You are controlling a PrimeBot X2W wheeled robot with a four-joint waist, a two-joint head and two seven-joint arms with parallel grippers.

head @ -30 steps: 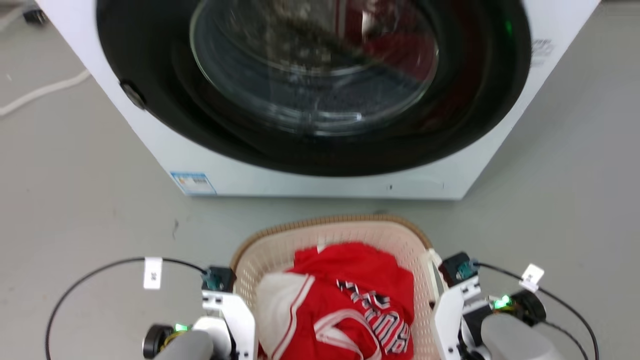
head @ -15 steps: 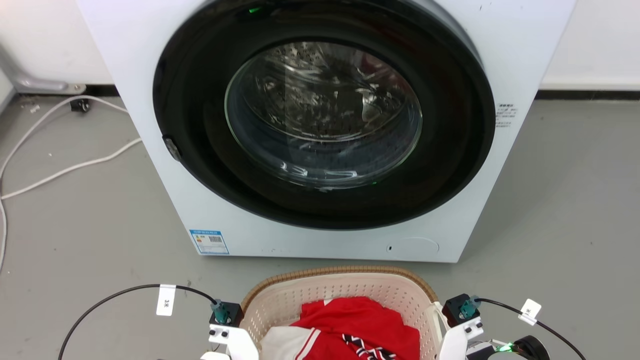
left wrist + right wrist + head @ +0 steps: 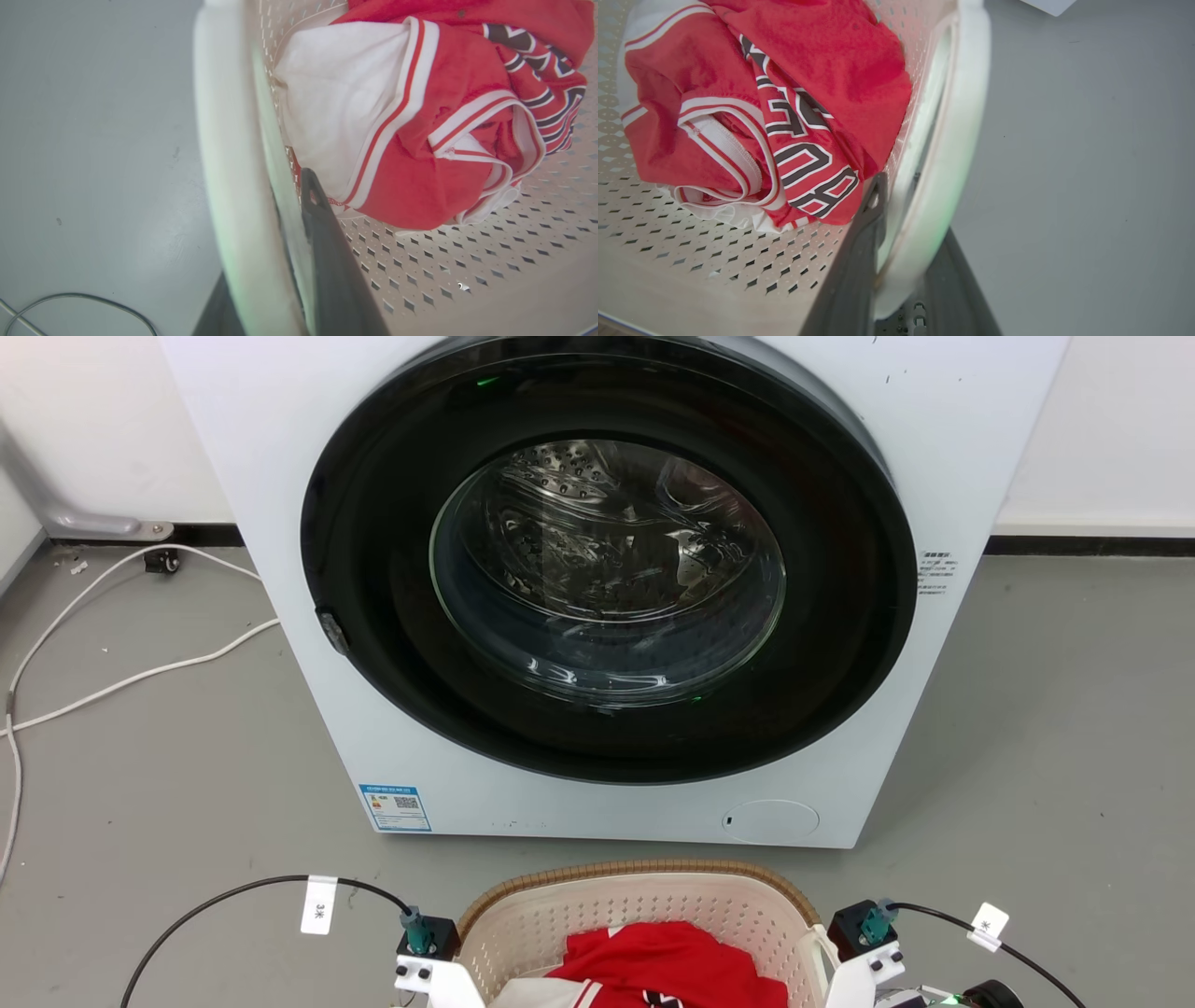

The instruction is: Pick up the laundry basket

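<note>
Head view: the laundry basket sits between both wrists, with the washing machine just beyond it on grey floor. The camera has tilted up since a second ago, baring white wall. Left wrist view: the left gripper pinches the basket's white handle, red jersey beside its inner finger. Right wrist view: the right gripper clamps the opposite handle.

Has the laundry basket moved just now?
Yes: the floor strip between the laundry basket and the washing machine has narrowed, though the camera shifted too.

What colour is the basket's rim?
Brown, woven-look; the rim of the cream basket shows best in the head view.
</note>
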